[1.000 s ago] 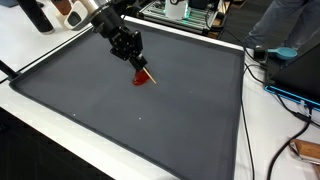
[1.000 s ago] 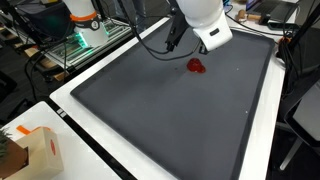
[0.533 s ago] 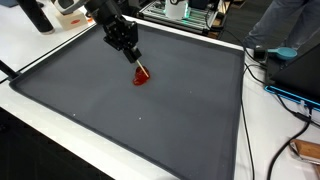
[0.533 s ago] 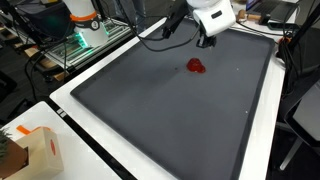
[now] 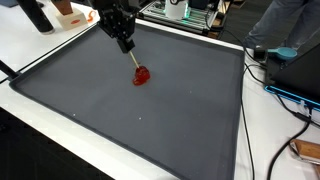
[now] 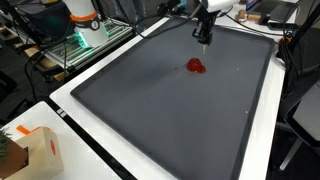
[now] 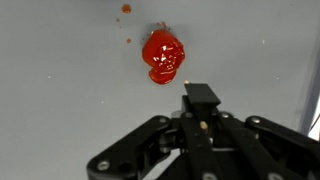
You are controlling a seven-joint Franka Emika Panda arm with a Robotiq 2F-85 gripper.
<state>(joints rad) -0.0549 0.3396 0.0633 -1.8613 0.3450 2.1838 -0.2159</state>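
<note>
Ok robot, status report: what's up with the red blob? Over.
Gripper shut on thin stick. Red blob on dark mat, well below the stick's tip. Nothing in the way. Over.

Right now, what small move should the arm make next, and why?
Probably a small dip straight down: the gripper is shut on a thin stick whose tip hangs well above the red blob on the dark mat, apparently not touching.

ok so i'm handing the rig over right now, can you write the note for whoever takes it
Hand: shut on a thin stick, up above the dark mat.
Red blob: lies on the mat well below the stick's tip; they do not touch. Small red specks lie beside it.
Done: red is on the mat.
Left: the stick is not yet put down.
</note>
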